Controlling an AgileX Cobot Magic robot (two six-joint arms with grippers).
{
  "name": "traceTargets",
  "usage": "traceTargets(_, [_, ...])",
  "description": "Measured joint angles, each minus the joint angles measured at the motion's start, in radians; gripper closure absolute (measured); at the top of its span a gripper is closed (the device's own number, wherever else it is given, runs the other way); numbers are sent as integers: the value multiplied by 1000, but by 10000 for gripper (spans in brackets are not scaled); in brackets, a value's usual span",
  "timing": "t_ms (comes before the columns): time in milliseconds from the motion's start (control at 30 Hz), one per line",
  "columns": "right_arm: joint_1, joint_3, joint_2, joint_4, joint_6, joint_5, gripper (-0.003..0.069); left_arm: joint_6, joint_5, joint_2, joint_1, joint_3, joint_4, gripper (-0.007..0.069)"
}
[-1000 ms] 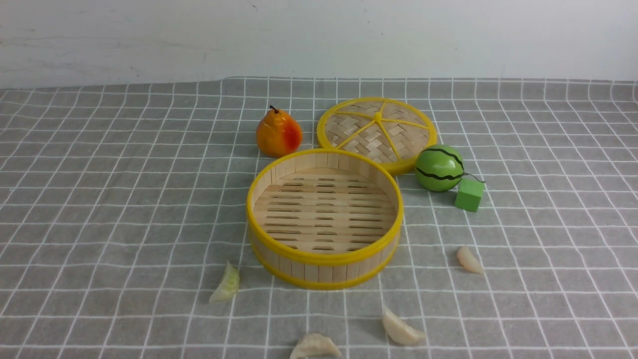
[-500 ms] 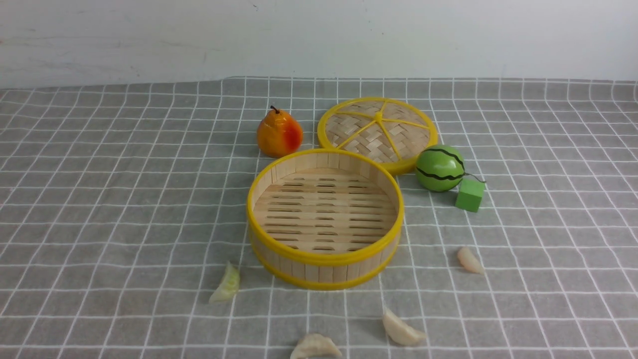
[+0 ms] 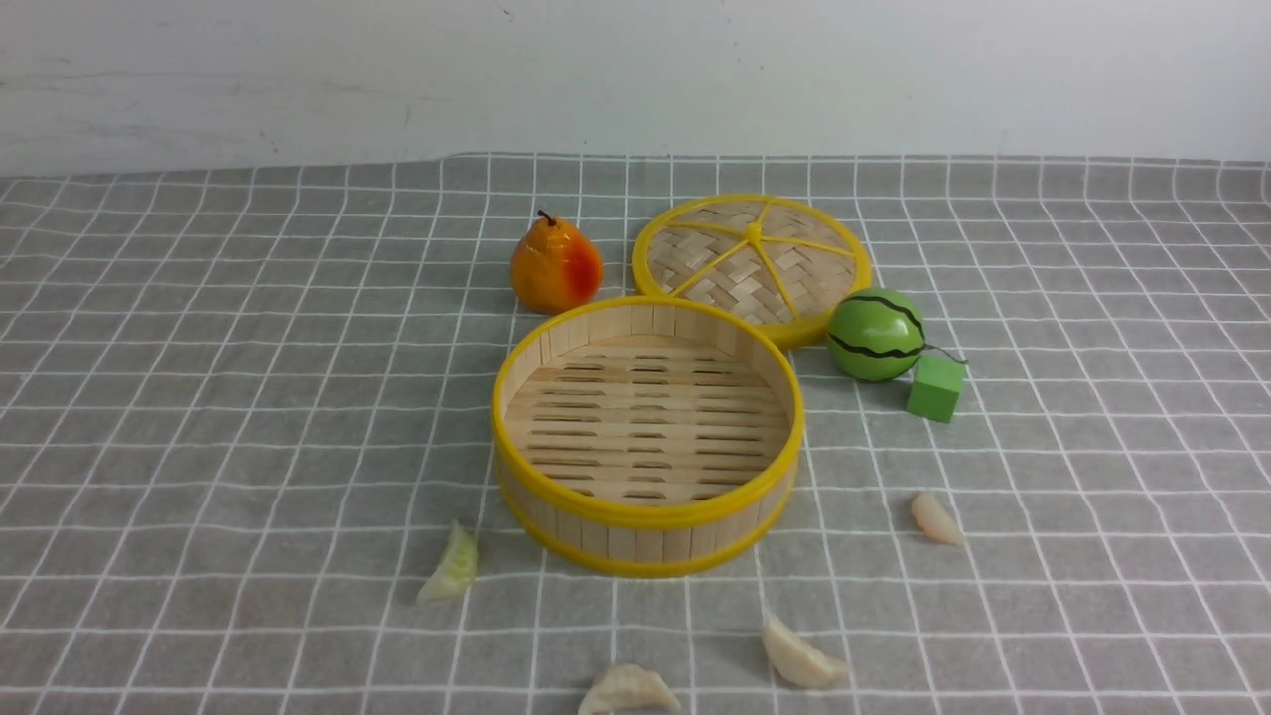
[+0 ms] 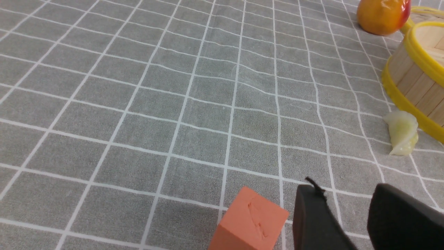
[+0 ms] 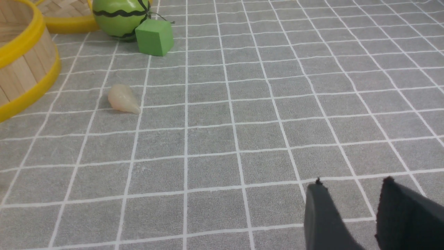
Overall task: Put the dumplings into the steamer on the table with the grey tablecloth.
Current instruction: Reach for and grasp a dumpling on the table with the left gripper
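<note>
Four dumplings lie on the grey tablecloth around the near side of the empty steamer, none inside. My left gripper and right gripper hover parted, holding nothing. I judge the greenish dumpling, near-left of the steamer, the easiest start: pinch across its belly, lift clear of the rim.

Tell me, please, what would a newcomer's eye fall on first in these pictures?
The open bamboo steamer at the middle of the grey tablecloth draws the eye first, empty, with its woven lid lying behind it. Next come the orange pear left of the lid and the green watermelon at its right, then four small dumplings scattered around the steamer's near side.
</note>
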Motion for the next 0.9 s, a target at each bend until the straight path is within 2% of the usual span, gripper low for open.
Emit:
traceTargets(300, [0, 0, 0, 19, 4, 0, 419, 0, -6, 0, 0, 0, -12, 388])
traceTargets(433, [0, 0, 0, 189, 98, -4, 419, -65, -24, 0, 0, 0, -183, 388])
traceTargets(467, [0, 0, 0, 286, 159, -4, 419, -115, -29, 0, 0, 0, -296, 388])
traceTargets(533, [0, 0, 0, 443, 260, 0, 419, -205, -33, 0, 0, 0, -442, 388])
traceTargets(567, [0, 2, 0, 601, 349, 9, 419, -286, -39, 0, 0, 0, -598, 388])
traceTargets(600, [0, 4, 0, 670, 403, 13, 419, -315, -43, 0, 0, 0, -678, 387])
traceTargets(667, [0, 8, 0, 776, 460, 16, 419, -349, -47, 0, 0, 0, -757, 387])
traceTargets(767, [0, 8, 0, 855, 486, 15, 419, -371, -54, 0, 0, 0, -824, 387])
traceTargets(900, [0, 8, 0, 856, 477, -7, 419, -382, -57, 0, 0, 0, -860, 387])
